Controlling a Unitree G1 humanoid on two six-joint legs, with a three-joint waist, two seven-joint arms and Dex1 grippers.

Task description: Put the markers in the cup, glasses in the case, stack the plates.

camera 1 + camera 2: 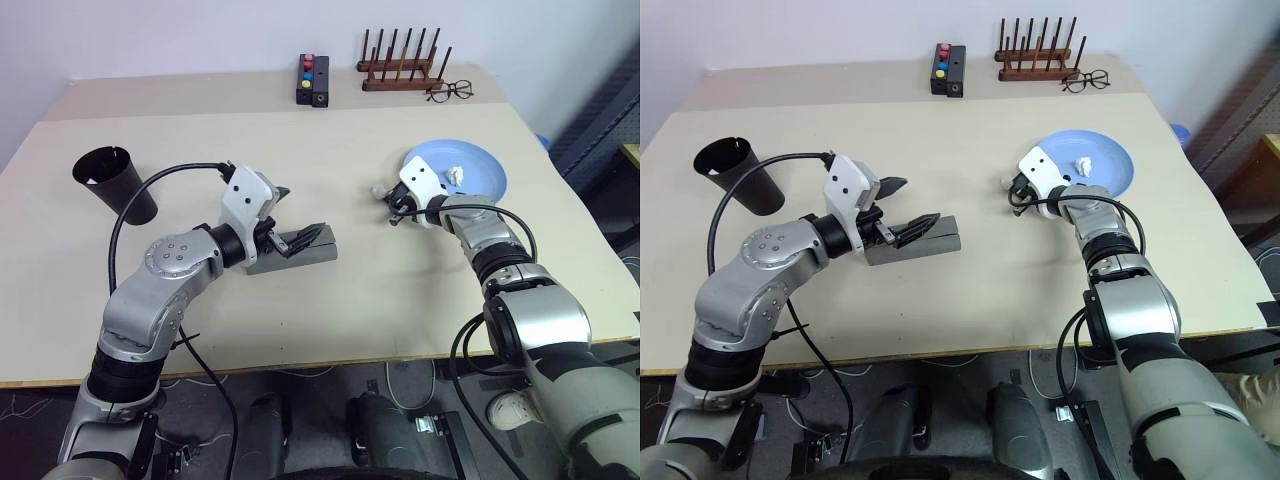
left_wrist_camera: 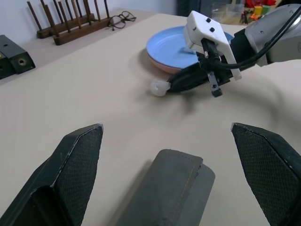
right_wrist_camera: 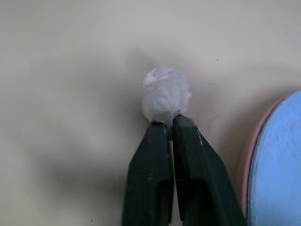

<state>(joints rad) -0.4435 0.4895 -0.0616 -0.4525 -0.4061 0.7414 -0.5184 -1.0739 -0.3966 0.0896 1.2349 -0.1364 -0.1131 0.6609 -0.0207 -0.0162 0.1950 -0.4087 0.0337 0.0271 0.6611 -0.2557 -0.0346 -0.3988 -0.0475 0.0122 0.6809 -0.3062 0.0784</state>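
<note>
The tall black cup [image 1: 112,180] stands at the table's left. The grey case [image 1: 300,250] lies lid down near the middle, and my left gripper [image 1: 295,215] hangs open over its near end, one finger [image 2: 75,160] on each side. The light blue plate [image 1: 470,165] rests on the pink plate [image 2: 155,63] at the right, with a white scrap [image 1: 458,172] on it. My right gripper [image 3: 170,123] is just left of the plates, shut on the edge of a small white wad [image 3: 165,93] on the table. The markers are out of view.
Thin wire-framed spectacles [image 1: 452,92] lie at the back right beside a wooden peg rack [image 1: 402,66]. A black box with coloured buttons [image 1: 313,78] stands at the back centre. Bare table stretches between the case and the plates.
</note>
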